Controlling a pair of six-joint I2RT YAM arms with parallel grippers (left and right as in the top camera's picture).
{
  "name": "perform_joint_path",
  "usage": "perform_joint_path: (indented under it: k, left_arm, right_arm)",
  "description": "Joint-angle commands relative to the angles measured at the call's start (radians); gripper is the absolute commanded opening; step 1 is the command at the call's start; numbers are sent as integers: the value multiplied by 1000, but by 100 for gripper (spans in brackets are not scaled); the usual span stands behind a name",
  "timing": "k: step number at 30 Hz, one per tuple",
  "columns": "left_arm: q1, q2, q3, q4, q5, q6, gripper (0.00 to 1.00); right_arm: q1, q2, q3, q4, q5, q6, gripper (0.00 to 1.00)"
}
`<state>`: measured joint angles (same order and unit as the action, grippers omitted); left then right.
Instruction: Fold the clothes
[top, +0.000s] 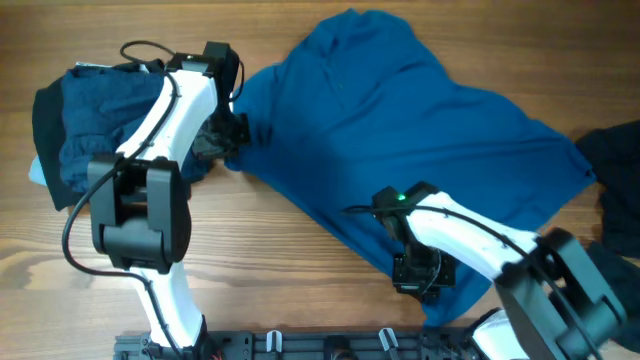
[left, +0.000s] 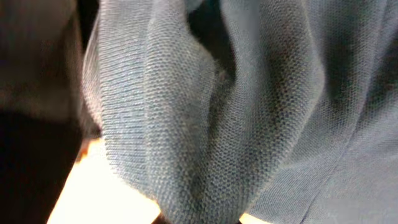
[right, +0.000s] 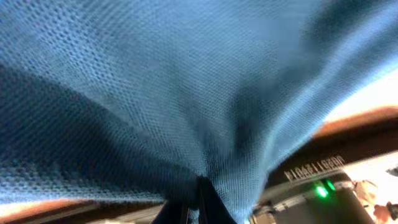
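Overhead view: a large blue polo shirt (top: 400, 130) lay crumpled and unfolded on a wooden table (top: 300, 250), spreading from the centre out towards 3 o'clock, with one rumpled part reaching up to 12 o'clock; no collar or placket could be made out. At 9 o'clock sat a loose heap of dark blue cloth (top: 95, 115). At the far 3 o'clock edge lay a black garment (top: 615, 165), just beside the shirt's hem. The left gripper (top: 228, 135) sat at the shirt's 9 o'clock edge, between the shirt and the heap, where the cloth drew to a point. The right gripper (top: 420, 278) sat on the shirt's 5 o'clock edge, near the front of the table.

Left wrist view: bunched blue knit filled the frame in thick vertical folds; a bright strip of table showed at 7 o'clock; the fingers were hidden, but this gripper was pinching the cloth.

Right wrist view: the shirt stretched like a tent overhead, its folds running down to a single pinch at 6 o'clock, where dark fingertips (right: 186, 214) met; this gripper appeared clamped on the shirt's edge.

Judged from this, folding had barely begun; no clean fold showed anywhere; the shirt needed flattening, then sleeves and body folded; the other garments lay untouched.
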<state>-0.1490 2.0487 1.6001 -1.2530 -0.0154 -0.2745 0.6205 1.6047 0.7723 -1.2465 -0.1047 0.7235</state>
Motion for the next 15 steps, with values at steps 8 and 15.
perform_joint_path:
  k: [8, 15]
  left_arm:
    - [2, -58, -36, -264, 3, 5, 4]
    - [-97, -67, -38, -274, 18, 5, 30]
  right_arm:
    - [3, -240, -10, -47, 73, 128, 4]
    - [-37, -267, 5, 116, 98, 246, 24]
